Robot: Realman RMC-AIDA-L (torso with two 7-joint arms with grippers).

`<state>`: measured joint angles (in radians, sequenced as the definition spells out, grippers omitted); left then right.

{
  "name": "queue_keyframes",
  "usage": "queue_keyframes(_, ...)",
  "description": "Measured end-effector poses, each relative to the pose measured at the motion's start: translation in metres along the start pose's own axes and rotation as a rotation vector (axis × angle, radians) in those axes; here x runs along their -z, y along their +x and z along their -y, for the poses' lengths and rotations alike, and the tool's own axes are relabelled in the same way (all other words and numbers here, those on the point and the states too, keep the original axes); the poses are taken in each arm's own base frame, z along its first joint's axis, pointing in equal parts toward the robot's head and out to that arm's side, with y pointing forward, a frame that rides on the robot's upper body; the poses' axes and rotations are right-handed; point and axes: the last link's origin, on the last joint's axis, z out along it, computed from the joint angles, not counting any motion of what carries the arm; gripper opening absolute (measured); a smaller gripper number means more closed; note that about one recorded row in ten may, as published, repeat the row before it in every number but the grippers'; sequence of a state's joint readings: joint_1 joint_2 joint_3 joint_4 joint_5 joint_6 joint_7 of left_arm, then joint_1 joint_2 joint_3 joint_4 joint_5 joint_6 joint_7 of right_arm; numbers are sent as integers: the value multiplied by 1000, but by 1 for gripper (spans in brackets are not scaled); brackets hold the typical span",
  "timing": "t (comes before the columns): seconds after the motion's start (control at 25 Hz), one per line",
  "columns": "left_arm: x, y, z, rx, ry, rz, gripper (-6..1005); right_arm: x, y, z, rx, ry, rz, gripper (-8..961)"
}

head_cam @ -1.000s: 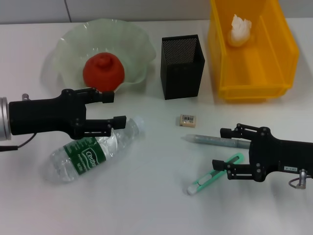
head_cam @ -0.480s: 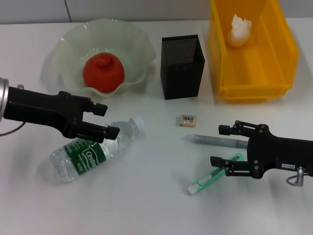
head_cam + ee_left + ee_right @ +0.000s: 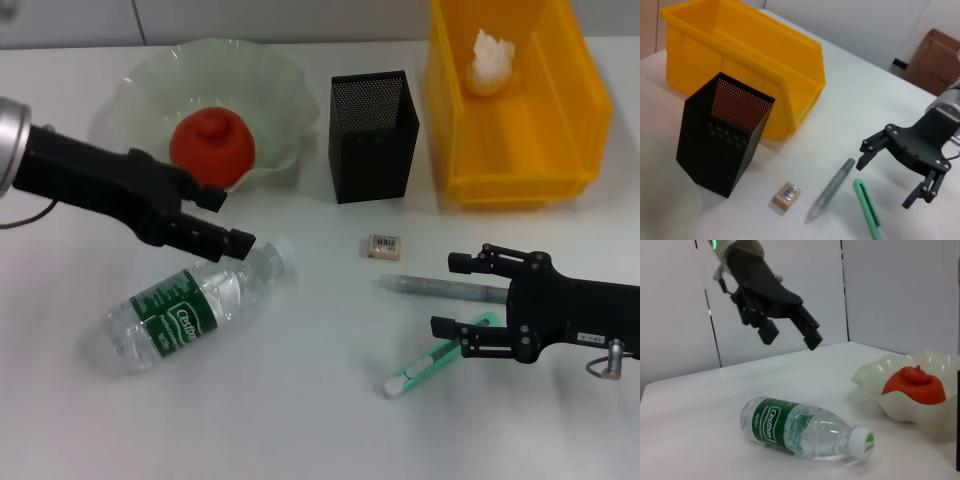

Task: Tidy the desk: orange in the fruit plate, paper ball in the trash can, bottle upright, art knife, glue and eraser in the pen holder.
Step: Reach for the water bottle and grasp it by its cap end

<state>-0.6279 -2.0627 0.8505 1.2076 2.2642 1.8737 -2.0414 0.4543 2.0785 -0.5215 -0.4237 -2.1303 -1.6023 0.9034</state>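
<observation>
Two of the jobs look done: the orange (image 3: 211, 146) sits in the fruit plate (image 3: 140, 90) and the paper ball (image 3: 491, 60) lies in the trash can (image 3: 575, 100). The bottle (image 3: 190, 305) lies on its side on the tabletop (image 3: 300, 400), cap toward the pen holder (image 3: 372, 135). The left hand (image 3: 227, 221) hangs above the bottle's neck end — fingers spread wide, holding nothing. The right hand (image 3: 455, 295) hovers open just over the glue (image 3: 440, 289) and the art knife (image 3: 437, 357), near the eraser (image 3: 384, 246). The round bottle could roll or squirt away if pinched off-centre, and a grip near the cap may let it swing. The two slim tools lie close together — one closing could catch both or nudge either.
</observation>
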Motion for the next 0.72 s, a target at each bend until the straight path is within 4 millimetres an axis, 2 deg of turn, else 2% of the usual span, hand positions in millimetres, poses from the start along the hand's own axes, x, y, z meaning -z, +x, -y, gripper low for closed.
queue_keyframes(0.16,-8,16,-1,0,8,73,826,0,0,1,0,5,0,817)
queue_keyframes(0.24,-20,31,-5,-15,9,144,826,1,0,1,0,13,6,817)
queue_keyframes(0.32,-23,33,-5,-17,10,157,826,1,0,1,0,14,7,817)
queue_keyframes(0.44,-38,48,-10,-27,35,229,825,2,-1,2,1,20,12,817)
queue_keyframes(0.72,-58,60,-10,-48,90,274,826,2,0,2,-1,22,11,817)
